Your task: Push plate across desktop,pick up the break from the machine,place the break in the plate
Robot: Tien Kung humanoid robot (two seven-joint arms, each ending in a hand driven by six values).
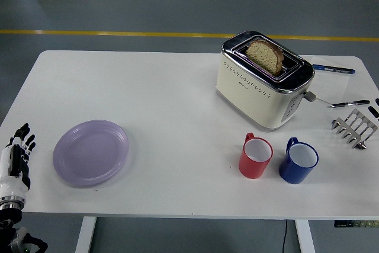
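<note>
White laminate covers the table (pixel 166 93), which fills most of the scene. Next in size is the cream toaster (pixel 263 81) with its chrome top, standing toward the far right corner, turned at an angle to the edges. A slice of bread (pixel 266 56) sticks up out of one of its slots, brown crust showing.

Near the left edge, toward the near side, lies the lilac plate (pixel 90 151), flat and bare. Just off that edge, beside the plate but not touching it, the robot's left hand (pixel 16 157) hangs with its black-tipped fingers pointing up, relaxed and slightly apart, holding nothing. At the right edge only a few dark fingertips of the right hand (pixel 375 111) peek in; whether those fingers are spread or curled I cannot tell.

In front of the toaster, close to the near edge, a red mug (pixel 255 156) and a blue mug (pixel 298 161) stand upright side by side, near each other, both white inside. A metal toast rack (pixel 354 127) sits by the right edge. Behind it lie a silver pen (pixel 349 103) and, farther back, a blue pen (pixel 333 69).
</note>
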